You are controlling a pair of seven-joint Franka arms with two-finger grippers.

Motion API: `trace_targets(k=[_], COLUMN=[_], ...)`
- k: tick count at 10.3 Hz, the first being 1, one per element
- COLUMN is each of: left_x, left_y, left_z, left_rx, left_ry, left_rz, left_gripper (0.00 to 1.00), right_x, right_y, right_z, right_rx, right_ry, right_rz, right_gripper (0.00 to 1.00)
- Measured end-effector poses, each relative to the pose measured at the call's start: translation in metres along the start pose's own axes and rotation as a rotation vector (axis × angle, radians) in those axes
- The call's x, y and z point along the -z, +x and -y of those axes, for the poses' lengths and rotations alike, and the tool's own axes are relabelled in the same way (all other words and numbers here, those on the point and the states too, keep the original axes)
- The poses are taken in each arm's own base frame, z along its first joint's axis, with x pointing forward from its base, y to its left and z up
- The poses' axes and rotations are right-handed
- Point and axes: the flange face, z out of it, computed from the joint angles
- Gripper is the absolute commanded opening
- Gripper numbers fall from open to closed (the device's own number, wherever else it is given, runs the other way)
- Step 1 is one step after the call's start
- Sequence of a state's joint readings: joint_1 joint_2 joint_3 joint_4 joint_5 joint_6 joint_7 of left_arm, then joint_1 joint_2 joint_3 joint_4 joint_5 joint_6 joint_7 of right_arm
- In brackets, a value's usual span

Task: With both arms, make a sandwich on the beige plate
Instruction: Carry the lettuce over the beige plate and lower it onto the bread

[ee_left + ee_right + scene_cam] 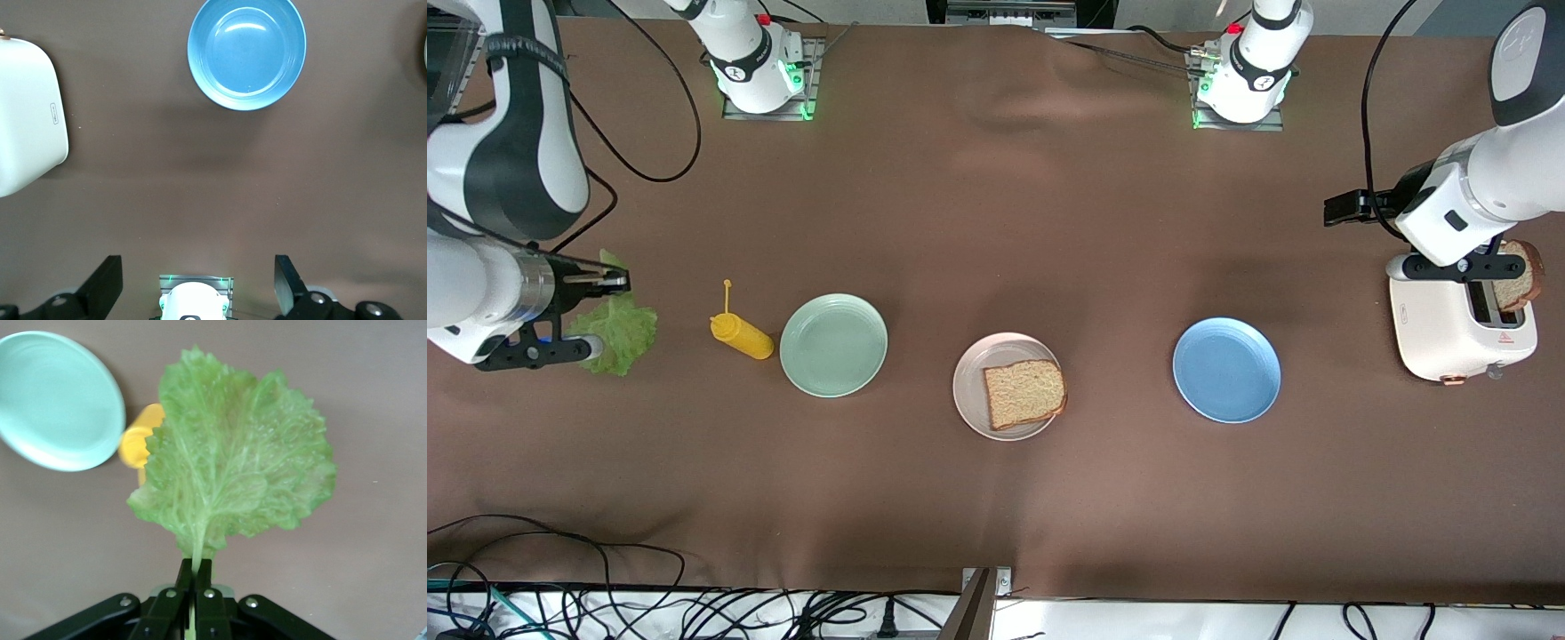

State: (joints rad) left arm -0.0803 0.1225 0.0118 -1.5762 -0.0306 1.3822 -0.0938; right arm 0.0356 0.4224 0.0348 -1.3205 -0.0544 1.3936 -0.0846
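The beige plate [971, 400] lies at the table's middle, with one brown bread slice [1024, 393] flat on it toward three o'clock, overhanging the rim. The ruffled green lettuce leaf [237, 470] hangs pinched by its stem. A second slice [1517, 283] stands upright in a toaster slot.

A high camera looks down on the whole table [996, 498], facing the robots. Each wrist camera looks down from closer. The front and left wrist views share the blue plate [1226, 370] [247, 53].

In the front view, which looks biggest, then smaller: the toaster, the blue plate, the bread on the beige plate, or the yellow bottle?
1. Toaster
2. Blue plate, nearly as big
3. Bread
4. Yellow bottle
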Motion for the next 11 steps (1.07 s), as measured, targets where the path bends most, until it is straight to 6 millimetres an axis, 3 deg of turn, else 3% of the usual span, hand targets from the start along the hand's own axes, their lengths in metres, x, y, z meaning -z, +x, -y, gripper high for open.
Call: trace_targets(k=[2,4,6,9,11], left_x=[0.0,-0.001,-0.001,-0.001,-0.002], left_y=[0.0,0.0,0.0,0.001,0.002], left_z=[0.001,0.001,0.002,0.012,0.015], left_rx=[0.001,0.002,0.004,0.02,0.026], left_ry=[0.0,0.0,-0.001,-0.006,-0.008], left_rz=[0.0,0.001,0.002,0.004,0.005], left_gripper=[1.0,1.0,1.0,1.0,1.0], right_x=[-0.003,-0.018,-0.048,-0.076,-0.103], right_y=[0.008,0.032,0.056,0.073,0.086], right_z=[0.052,0.14,0.226,0.319,0.363], right_rx=[0.031,0.052,0.11,0.182,0.203], right_ry=[0.044,0.031,0.03,0.133,0.212], right_rz=[-0.007,-0.08,-0.172,-0.312,-0.393], right_gripper=[0.0,0.0,0.0,0.0,0.0])
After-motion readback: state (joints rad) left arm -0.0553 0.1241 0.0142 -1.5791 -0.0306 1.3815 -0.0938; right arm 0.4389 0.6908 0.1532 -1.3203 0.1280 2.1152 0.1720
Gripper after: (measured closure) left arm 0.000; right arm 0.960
